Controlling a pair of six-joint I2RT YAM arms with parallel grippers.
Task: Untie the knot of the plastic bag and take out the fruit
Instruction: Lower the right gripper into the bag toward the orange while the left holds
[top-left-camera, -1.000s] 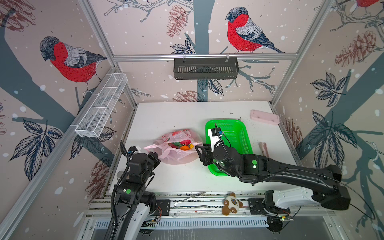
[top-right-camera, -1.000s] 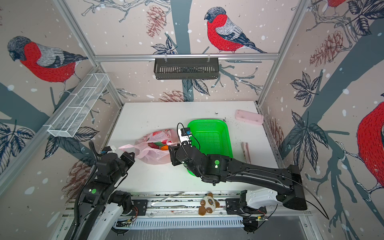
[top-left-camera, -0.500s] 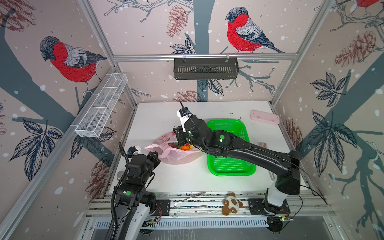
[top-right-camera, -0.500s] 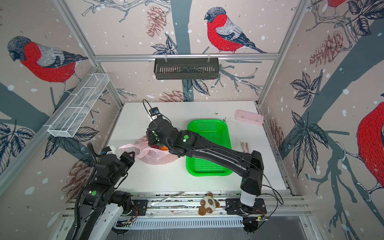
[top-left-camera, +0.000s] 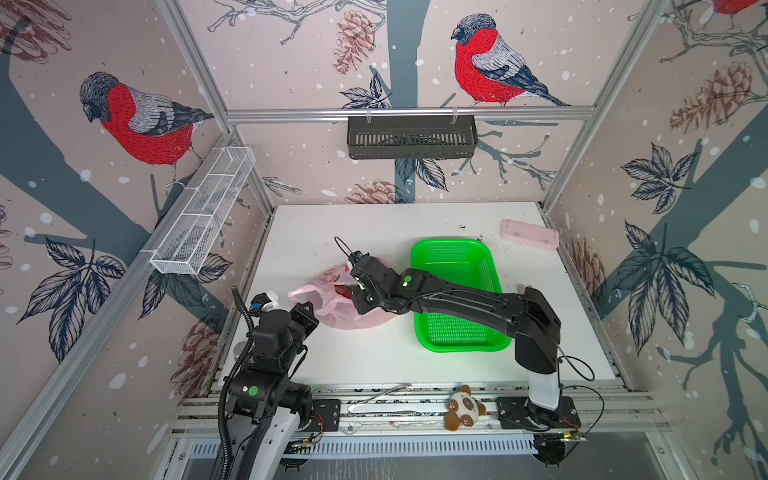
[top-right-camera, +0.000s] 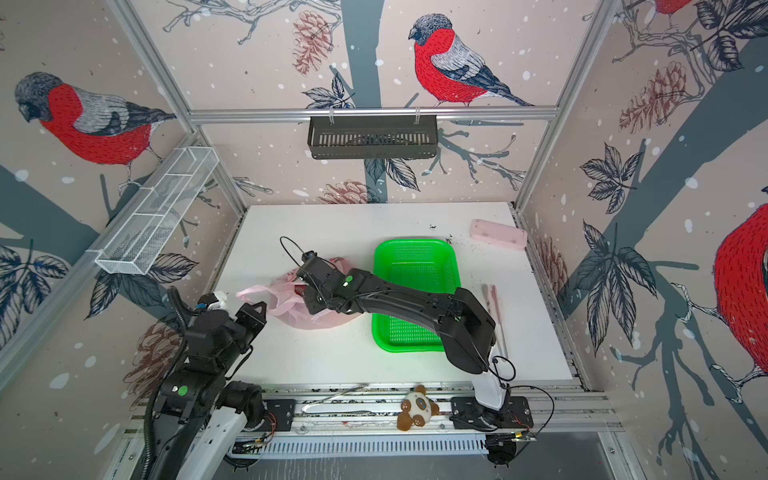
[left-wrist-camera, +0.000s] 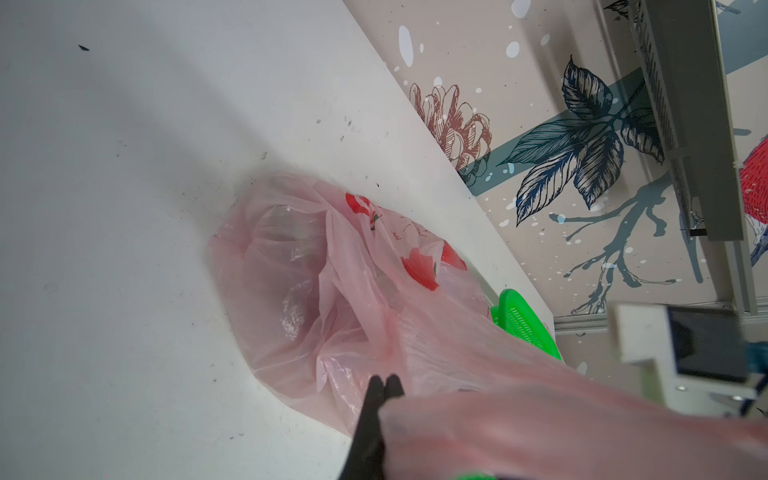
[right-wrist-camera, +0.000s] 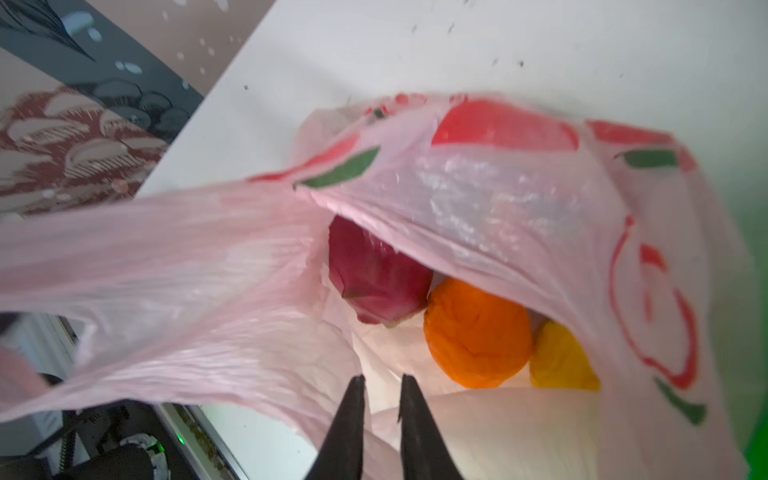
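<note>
The knot looks already undone, since none shows and the bag's mouth gapes, so I judge the step in hand to be taking out the fruit; the white table (top-left-camera: 374, 224) carries the green basket (top-left-camera: 451, 243) toward its right and, just left of it and toward the near side, the pink plastic bag (top-left-camera: 332, 311), crumpled and lying on its side; the right arm reaches across the basket's near half to the bag's mouth, while the left gripper (left-wrist-camera: 384, 380) sits at the bag's near-left corner with its fingertips pressed together on a stretch of the pink film, which runs taut from there and holds the opening wide; the right gripper (right-wrist-camera: 382, 380) stands at the mouth with its jaws a narrow gap apart and nothing between them; just ahead of its tips, deeper inside and not touched, lie a magenta dragon fruit (right-wrist-camera: 376, 278), an orange (right-wrist-camera: 478, 332) against it, and a smaller, yellower fruit (right-wrist-camera: 561, 361) half hidden under the film; the next move probably calls for wider jaws, a short advance onto the nearest fruit without snagging the loose plastic, and a steady hold on the left.
</note>
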